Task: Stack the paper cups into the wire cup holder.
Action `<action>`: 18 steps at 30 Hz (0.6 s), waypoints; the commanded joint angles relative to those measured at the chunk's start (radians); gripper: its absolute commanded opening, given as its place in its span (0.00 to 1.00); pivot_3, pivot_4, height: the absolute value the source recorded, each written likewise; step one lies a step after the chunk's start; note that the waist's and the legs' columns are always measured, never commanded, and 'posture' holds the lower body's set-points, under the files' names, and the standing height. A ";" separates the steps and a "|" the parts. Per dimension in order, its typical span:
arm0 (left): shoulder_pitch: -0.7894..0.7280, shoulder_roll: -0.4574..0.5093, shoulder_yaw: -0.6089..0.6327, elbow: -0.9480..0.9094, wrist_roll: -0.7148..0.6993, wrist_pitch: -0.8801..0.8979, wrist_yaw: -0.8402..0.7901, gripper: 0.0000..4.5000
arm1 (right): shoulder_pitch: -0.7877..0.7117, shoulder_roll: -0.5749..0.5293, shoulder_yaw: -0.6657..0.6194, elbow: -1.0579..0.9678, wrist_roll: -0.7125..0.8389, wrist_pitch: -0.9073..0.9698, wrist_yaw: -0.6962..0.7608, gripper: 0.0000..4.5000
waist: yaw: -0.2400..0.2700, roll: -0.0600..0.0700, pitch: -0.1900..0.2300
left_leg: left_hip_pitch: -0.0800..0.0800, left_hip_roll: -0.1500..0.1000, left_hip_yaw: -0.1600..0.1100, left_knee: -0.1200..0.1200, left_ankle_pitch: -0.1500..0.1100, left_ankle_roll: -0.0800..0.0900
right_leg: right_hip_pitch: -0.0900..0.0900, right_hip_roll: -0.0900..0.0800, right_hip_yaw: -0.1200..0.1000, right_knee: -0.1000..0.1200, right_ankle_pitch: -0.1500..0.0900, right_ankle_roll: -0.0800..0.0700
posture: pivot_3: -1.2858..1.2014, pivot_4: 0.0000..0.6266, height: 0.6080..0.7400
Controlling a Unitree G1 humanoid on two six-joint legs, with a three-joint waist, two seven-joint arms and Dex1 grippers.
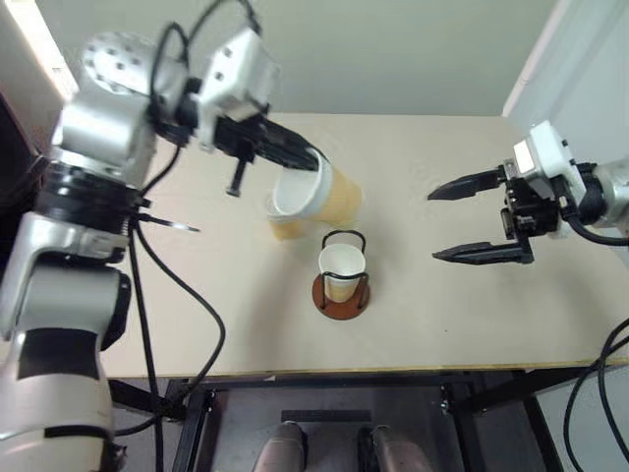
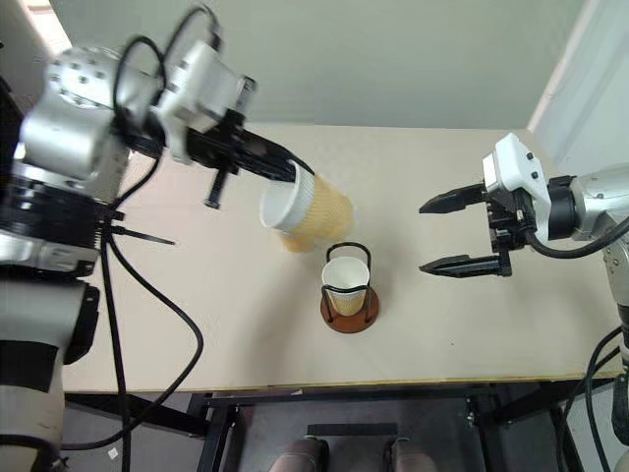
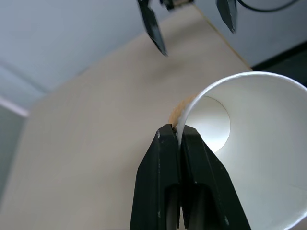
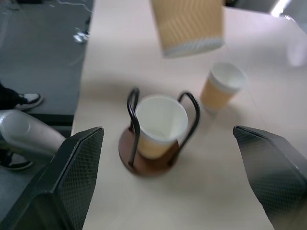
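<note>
Left hand point(image 2: 295, 175) pinches a tapered paper cup point(image 2: 307, 211) by its white rim; right hand point(image 2: 432, 236) gapes wide.

— We see an evenly lit scene; the light is soft and comes from above. In the head views the table point(image 1: 472, 324) is pale and bright, without strong glare.

— Yes, and we notice only weak shadows. The wire cup holder point(image 1: 342, 283) throws a small soft shadow just beside its base.

— We see motion blur on the left gripper point(image 1: 313, 157) and on the lifted cup point(image 1: 313, 197); their edges are smeared.

— In the right wrist view the near fingers point(image 4: 72, 182) are soft, and the standing cup point(image 4: 222, 88) is also a little out of focus.

— In the left wrist view the white inside of the held cup looks very bright.
</note>
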 commanded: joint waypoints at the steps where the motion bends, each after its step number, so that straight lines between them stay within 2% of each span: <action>1: -0.044 -0.011 -0.068 0.005 -0.030 -0.064 -0.042 0.01 | 0.021 -0.025 -0.052 -0.076 0.035 0.022 -0.038 1.00 | -0.004 0.000 0.000 | 0.000 0.000 0.001 0.000 0.000 0.000 | 0.000 0.000 0.000 0.000 0.000 0.001 | 0.52 0.24 1.00; 5: -0.050 -0.084 -0.168 0.074 0.025 -0.144 -0.042 0.01 | 0.080 -0.051 -0.089 -0.150 0.055 0.062 -0.087 1.00 | 0.002 0.000 0.000 | -0.001 0.000 0.001 0.002 -0.001 0.002 | 0.001 0.000 0.002 0.000 -0.002 0.006 | 0.52 0.24 1.00; 11: -0.059 -0.073 -0.257 0.100 0.036 -0.213 -0.042 0.01 | 0.121 -0.076 -0.110 -0.190 0.076 0.078 -0.129 1.00 | 0.005 0.000 0.000 | -0.007 -0.001 0.002 0.017 -0.008 0.008 | 0.001 0.001 0.005 0.000 -0.004 0.014 | 0.52 0.24 1.00; 18: -0.069 -0.088 -0.293 0.139 0.055 -0.255 -0.042 0.01 | 0.137 -0.084 -0.102 -0.209 0.083 0.083 -0.162 1.00 | 0.011 0.000 0.000 | -0.008 -0.004 0.005 0.020 -0.010 0.012 | 0.001 0.001 0.013 -0.001 -0.003 0.020 | 0.52 0.24 1.00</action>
